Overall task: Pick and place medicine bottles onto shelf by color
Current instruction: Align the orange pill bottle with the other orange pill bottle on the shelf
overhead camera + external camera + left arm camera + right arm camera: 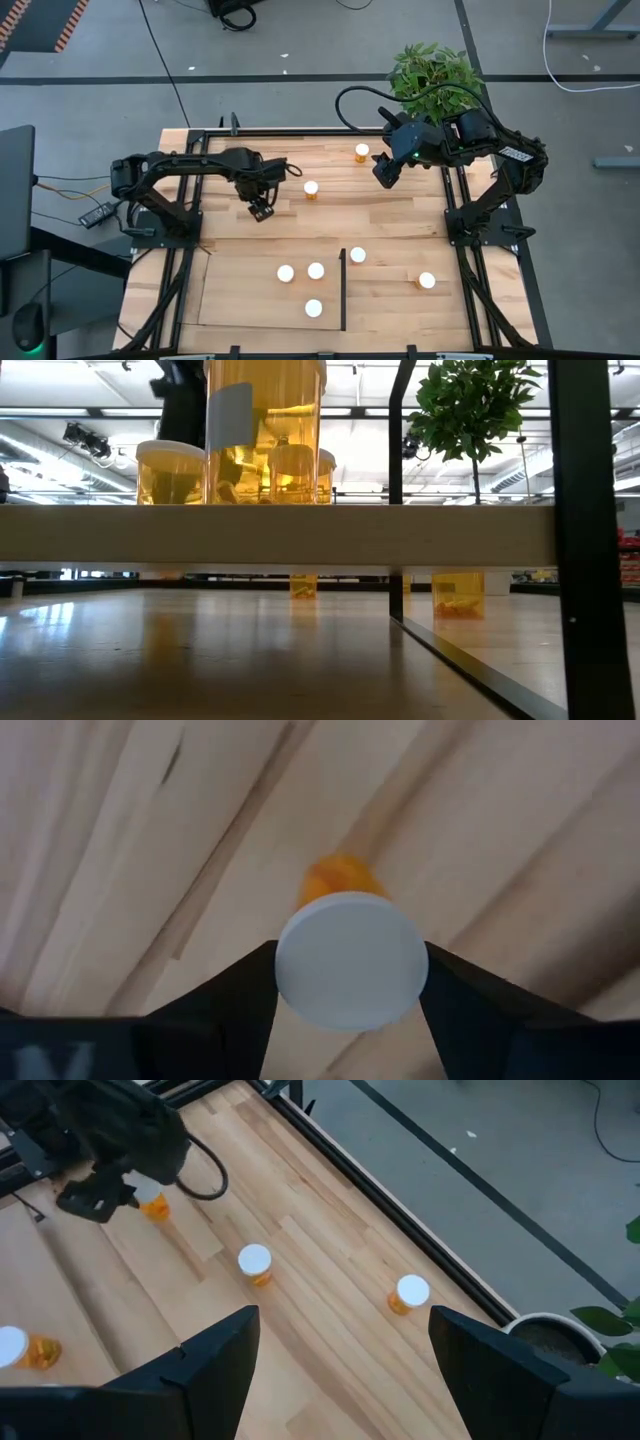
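A: Left gripper [261, 208], status?

B: Over the mid-left of the table, above the bare planks. In its wrist view a medicine bottle [351, 960] with a white cap sits between the two dark fingers [215, 1005], which press against the cap on both sides. It looks lifted off the wood, though from this angle I cannot be sure.

A: Right gripper [384, 176]?

B: Raised near the far right of the table, beside the plant [436, 68]. Fingers spread wide, nothing between them.

A: Other bottles?

B: Three stand on the shelf [240, 300], near its black strip [343, 290]. One stands just past the strip [357, 255], another farther right [426, 281]. Two remain on the far planks: one mid-table [311, 189], one by the far edge [361, 152].
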`<act>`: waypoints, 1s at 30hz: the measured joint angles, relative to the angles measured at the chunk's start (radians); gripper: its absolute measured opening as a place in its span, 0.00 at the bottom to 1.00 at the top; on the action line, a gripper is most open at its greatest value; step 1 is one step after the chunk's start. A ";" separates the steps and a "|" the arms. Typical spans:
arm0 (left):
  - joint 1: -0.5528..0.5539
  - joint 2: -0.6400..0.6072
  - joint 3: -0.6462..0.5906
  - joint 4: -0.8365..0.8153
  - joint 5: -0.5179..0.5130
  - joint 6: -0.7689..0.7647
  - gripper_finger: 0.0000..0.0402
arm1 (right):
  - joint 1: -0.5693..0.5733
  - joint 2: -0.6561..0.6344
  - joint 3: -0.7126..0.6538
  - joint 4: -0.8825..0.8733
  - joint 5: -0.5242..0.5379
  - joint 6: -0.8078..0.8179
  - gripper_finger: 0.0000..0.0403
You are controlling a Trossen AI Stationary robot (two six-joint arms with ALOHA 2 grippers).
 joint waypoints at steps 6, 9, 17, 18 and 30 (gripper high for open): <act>-0.084 0.000 0.134 -0.065 -0.005 -0.060 0.56 | 0.001 0.000 0.000 0.000 -0.015 0.000 0.74; -0.135 0.000 0.190 -0.103 -0.006 -0.089 0.53 | 0.004 0.000 0.000 0.000 -0.030 0.000 0.74; -0.312 0.000 0.304 -0.227 -0.014 -0.233 0.59 | 0.021 0.000 0.000 0.000 -0.051 0.000 0.74; -0.341 -0.001 0.310 -0.235 -0.013 -0.259 0.59 | 0.021 0.000 0.000 0.000 -0.061 0.000 0.74; -0.674 -0.001 0.317 -0.200 0.000 -0.708 0.56 | 0.021 0.000 0.000 0.000 -0.082 -0.029 0.74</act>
